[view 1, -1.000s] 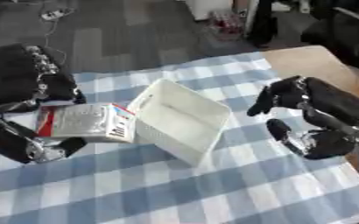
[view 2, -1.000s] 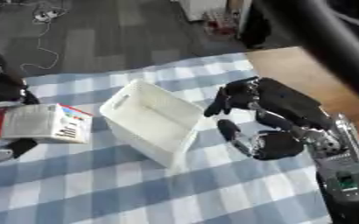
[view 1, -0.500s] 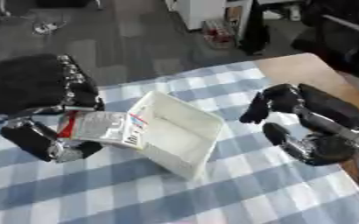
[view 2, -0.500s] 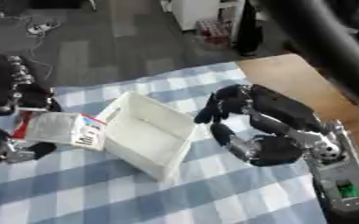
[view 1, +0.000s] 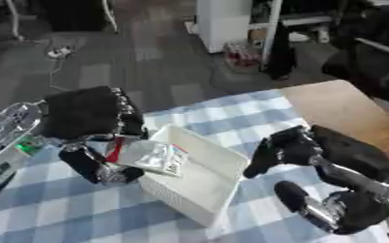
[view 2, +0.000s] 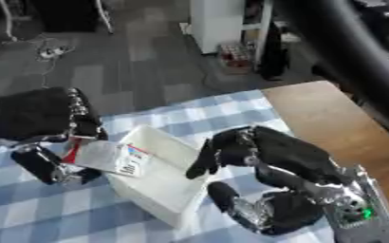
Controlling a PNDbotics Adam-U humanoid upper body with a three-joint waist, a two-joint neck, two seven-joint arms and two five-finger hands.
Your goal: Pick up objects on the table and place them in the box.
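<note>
Left eye view: a flat white packet with a red edge and printed label is held by the left hand, whose fingers and thumb are curled round its near end. The packet is tilted, and its free end juts over the left rim of the open white rectangular plastic box. The box sits on the blue-and-white checked tabletop; no other loose object can be made out on the cloth beside it.

The right hand is seen just to the right of the box with its fingers curled downward and nothing between them — it appears idle. It does not touch the box wall.

As to progress, the pick-up is judged done: the packet is clear of the tabletop and already partly above the box. The placing is not yet done — the packet is gripped and only its leading end is over the opening. What the box already contains cannot be seen; the visible part of its floor looks bare. What is left, as judged from this, is for the packet to be carried further over the box's middle, lowered and let go.
</note>
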